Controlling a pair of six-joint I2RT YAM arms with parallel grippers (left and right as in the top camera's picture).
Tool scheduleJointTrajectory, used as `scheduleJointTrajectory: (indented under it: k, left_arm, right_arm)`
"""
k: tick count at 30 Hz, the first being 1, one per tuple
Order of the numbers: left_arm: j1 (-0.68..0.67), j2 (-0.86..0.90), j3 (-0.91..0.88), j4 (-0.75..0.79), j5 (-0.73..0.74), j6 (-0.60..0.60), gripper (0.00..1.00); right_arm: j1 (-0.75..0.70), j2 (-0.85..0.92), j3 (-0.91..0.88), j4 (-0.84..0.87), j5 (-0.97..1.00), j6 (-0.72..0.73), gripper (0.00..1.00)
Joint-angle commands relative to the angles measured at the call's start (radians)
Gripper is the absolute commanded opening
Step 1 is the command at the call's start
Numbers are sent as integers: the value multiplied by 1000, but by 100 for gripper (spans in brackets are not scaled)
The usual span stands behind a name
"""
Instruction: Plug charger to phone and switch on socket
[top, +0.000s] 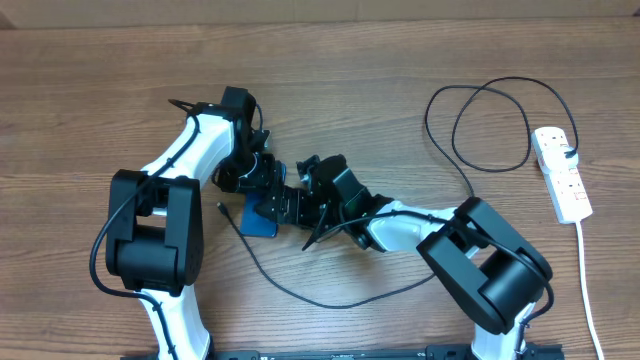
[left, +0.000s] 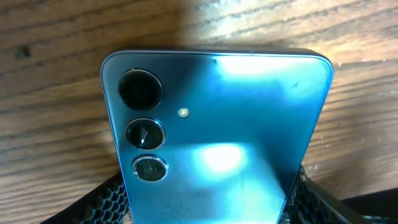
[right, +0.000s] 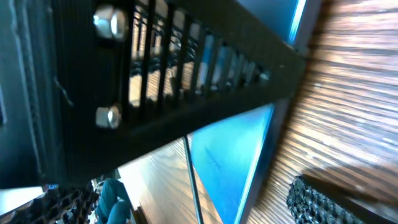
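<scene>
Shows only a blue corner of the phone (top: 258, 220) overhead, under the left gripper (top: 266, 190) and right gripper (top: 300, 206). Cuts off its lower end at left wrist. Cannot read socket (top: 562, 175) switches.

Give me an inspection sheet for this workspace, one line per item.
Surface: wooden table, bare grain.
Job's things: phone, blue back toward the left wrist camera; socket at the right edge; charger tip lying on the wood, not in the phone.
Clutter: nothing seen.
Grippers: left gripper clamps the phone's sides; right gripper is close beside the phone, open.
Cables: charger loops from the socket across the table; white cord runs toward the near edge.
Surroundings: pale strip beyond the far edge.
</scene>
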Motion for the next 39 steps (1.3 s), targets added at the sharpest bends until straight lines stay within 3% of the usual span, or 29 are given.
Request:
scheduleJointTrajectory:
  k: [1,10,12,16,21,26,31,33,39]
  left_arm:
    - [-5,94,-69,-10,79,35,67]
    - [-6,94,-69,-29,103,35,67]
    - [-6,94,-69,-34,116,35,66]
    - [-6,94,-69,-37,128,35,66]
    - [-6,94,-69,-36,128,35,68]
    - [-6,94,-69,-35,128,35,77]
    - [-6,94,-69,-28,129,35,100]
    - [-6,94,-69,-25,129,35,100]
    - [-5,93,-64,-26,137,35,100]
  right_arm:
    - [33,105,-30,23,92,53,100]
    - [39,185,-29,180,106,110,97]
    - [40,185,-29,206,124,110,89]
    - [46,185,-29,222,192,109,61]
    - [46,185,-29,221,192,109,33]
    - [46,185,-29,222,191,109,24]
    - [44,185,-29,222,167,109,9]
    - [37,185,-29,223,152,109,4]
    - [-27,181,-29,255,-3,108,4]
